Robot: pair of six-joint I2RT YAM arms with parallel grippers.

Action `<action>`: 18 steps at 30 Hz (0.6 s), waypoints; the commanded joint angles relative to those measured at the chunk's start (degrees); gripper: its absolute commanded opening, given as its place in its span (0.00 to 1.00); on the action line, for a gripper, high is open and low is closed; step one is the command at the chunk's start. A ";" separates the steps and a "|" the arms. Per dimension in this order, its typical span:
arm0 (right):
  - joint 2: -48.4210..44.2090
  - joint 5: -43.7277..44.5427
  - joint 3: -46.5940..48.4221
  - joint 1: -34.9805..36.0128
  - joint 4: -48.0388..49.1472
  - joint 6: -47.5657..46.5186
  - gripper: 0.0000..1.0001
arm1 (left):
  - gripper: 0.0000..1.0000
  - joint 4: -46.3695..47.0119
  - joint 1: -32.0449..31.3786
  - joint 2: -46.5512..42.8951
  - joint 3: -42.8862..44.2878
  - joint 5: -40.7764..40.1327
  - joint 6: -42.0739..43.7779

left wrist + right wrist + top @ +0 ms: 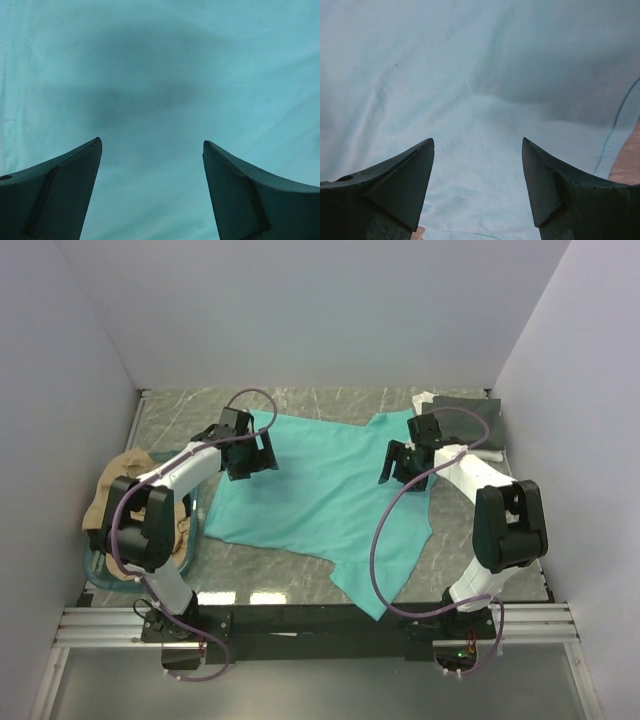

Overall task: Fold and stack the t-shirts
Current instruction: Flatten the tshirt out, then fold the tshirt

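A teal-green t-shirt (320, 495) lies spread on the marble table, one part hanging toward the near edge. My left gripper (250, 455) hovers open over its left far part; the cloth (160, 75) fills the left wrist view between the open fingers (75, 185). My right gripper (400, 462) hovers open over its right far part; the right wrist view shows the cloth (470, 100) and a hem at the right. A tan t-shirt (125, 490) lies crumpled at the left. A dark grey t-shirt (470, 420) lies folded on a white one (424, 400) at the back right.
A teal plastic basket (100, 565) stands at the left edge under the tan shirt. White walls close in the table on the left, back and right. The arms' bases and a metal rail (320, 625) run along the near edge.
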 commanded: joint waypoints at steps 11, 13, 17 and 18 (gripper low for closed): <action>3.75 -1.55 -0.65 -0.26 3.05 1.76 0.77 | 0.87 1.59 -0.23 0.02 -3.47 -2.43 -1.20; 3.66 -1.20 -1.53 -0.35 4.01 2.03 0.77 | 0.87 2.12 -0.23 0.64 -4.88 -2.51 -0.76; 5.24 -0.41 -0.49 -1.14 3.32 2.38 0.77 | 0.87 1.60 -0.15 3.53 -4.27 -1.29 -1.02; 5.85 -0.93 0.04 -1.31 3.49 2.29 0.77 | 0.86 1.86 -0.15 4.24 -4.00 -1.02 -1.11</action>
